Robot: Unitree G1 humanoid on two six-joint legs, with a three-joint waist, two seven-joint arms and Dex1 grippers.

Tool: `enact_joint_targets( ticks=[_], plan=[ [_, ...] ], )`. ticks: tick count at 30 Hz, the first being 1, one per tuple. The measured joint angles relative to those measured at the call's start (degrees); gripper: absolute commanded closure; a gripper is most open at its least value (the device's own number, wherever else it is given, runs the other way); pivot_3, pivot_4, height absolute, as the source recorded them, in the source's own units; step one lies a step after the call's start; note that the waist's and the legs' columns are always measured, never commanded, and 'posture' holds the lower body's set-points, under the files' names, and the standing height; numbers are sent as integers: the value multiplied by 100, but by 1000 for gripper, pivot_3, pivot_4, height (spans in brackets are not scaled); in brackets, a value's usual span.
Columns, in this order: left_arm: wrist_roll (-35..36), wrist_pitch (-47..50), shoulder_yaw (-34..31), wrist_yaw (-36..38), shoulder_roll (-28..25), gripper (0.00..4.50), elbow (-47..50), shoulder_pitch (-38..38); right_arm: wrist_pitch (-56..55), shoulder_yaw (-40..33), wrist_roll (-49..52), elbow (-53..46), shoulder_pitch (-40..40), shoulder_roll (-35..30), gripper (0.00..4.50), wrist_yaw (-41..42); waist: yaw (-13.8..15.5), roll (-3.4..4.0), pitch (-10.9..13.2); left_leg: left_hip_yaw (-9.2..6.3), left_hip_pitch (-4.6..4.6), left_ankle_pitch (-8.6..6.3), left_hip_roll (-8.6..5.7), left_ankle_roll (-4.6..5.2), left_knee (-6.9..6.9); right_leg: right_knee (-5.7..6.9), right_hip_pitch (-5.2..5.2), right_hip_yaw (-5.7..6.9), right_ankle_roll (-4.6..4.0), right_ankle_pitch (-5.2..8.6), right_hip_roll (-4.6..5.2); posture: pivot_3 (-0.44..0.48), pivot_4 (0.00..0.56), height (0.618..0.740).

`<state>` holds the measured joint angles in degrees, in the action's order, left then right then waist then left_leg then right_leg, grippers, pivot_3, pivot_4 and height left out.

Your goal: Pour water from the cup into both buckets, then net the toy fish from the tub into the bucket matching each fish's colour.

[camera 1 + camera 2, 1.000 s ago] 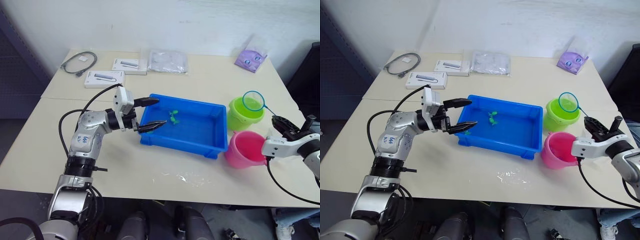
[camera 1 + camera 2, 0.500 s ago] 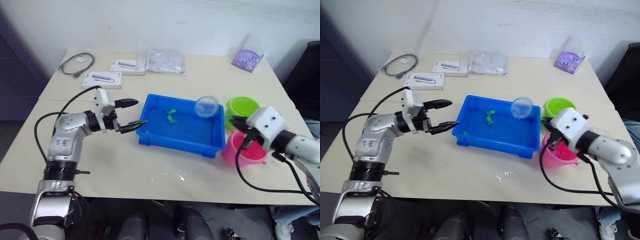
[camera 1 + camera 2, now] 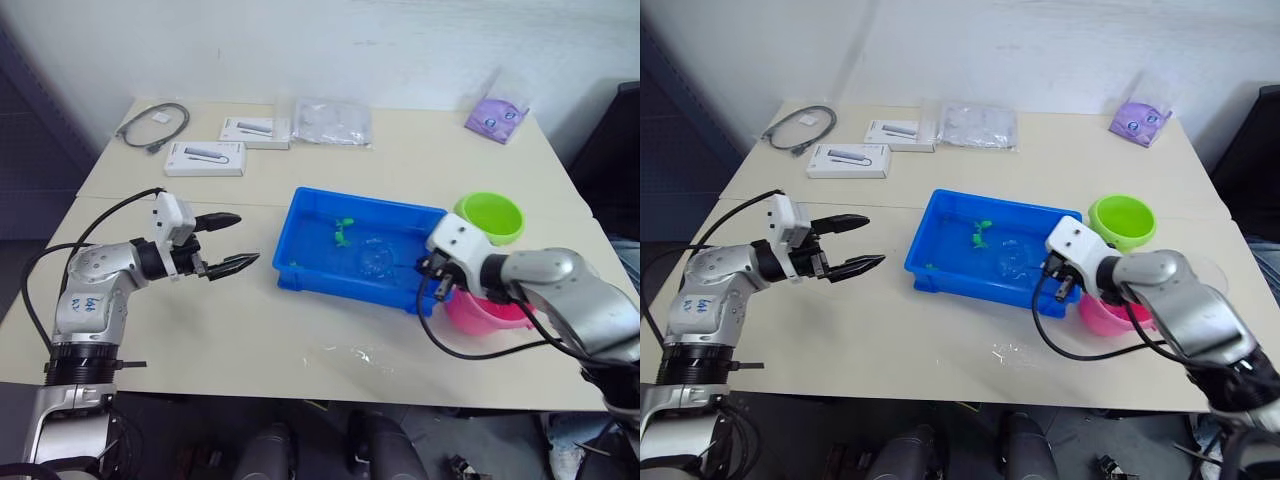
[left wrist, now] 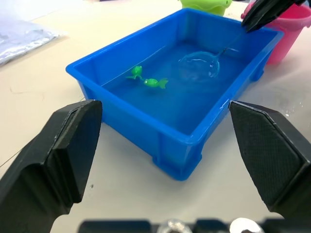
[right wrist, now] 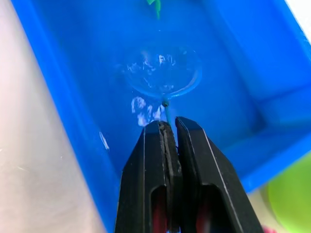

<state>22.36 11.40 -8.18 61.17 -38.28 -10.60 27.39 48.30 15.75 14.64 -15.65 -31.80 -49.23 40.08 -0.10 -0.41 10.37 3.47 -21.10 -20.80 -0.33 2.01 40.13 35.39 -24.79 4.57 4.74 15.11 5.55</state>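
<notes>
Lab-like workroom: plain table point(image 3: 300, 330), boxed gadgets point(image 3: 205, 158), cable point(image 3: 155, 125).

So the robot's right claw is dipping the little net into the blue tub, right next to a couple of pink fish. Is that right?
Nearly. The right gripper does hold the net down in the blue tub, but the two fish near it are green, not pink. The left wrist view shows them most clearly, lying close together in the tub, a little apart from the net's hoop.

One blue tub point(image 3: 312, 280) holds three green fish point(image 4: 148, 80) and one net point(image 4: 199, 65). Beside the tub stand two buckets: one green point(image 3: 490, 217), one pink point(image 3: 490, 310). Beyond the tub lie two white boxes point(image 3: 205, 158).
</notes>
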Motion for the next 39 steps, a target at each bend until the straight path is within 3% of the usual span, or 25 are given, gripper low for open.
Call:
enact_joint_targets(
  ticks=[10, 16, 29, 39],
  plan=[
    [117, 313, -48, 2, -89, 36, 354, -151, -707, 547, -709, 1549, -857, 1215, 4500, 138, -17, 0, 0, 9, -8, 1, -2, -1, 0, 12, -16, -4, 0, 0, 0, 0, 150, 740],
    [126, 483, -46, 32, -122, 36, 394, -189, -955, 575, -942, 1831, -950, 1676, 4500, 68, -17, 0, 0, 12, -15, 1, -2, -2, 0, 18, -28, -5, -4, 2, 0, 0, 150, 740],
    [145, 431, -80, 186, -226, 36, 313, -293, -687, 95, -857, 170, -134, 1168, 4500, 350, -10, 0, 0, 14, -16, 0, -2, -2, -2, 20, -33, -8, -5, 3, 0, 0, 150, 740],
    [142, 165, 54, 413, -21, 36, -141, -1, -341, -831, -378, -830, 642, 923, 4500, 349, 11, 0, 0, 18, -17, 0, -4, -1, -1, 19, -33, -9, -5, 3, 0, 0, 150, 740]
  ],
)
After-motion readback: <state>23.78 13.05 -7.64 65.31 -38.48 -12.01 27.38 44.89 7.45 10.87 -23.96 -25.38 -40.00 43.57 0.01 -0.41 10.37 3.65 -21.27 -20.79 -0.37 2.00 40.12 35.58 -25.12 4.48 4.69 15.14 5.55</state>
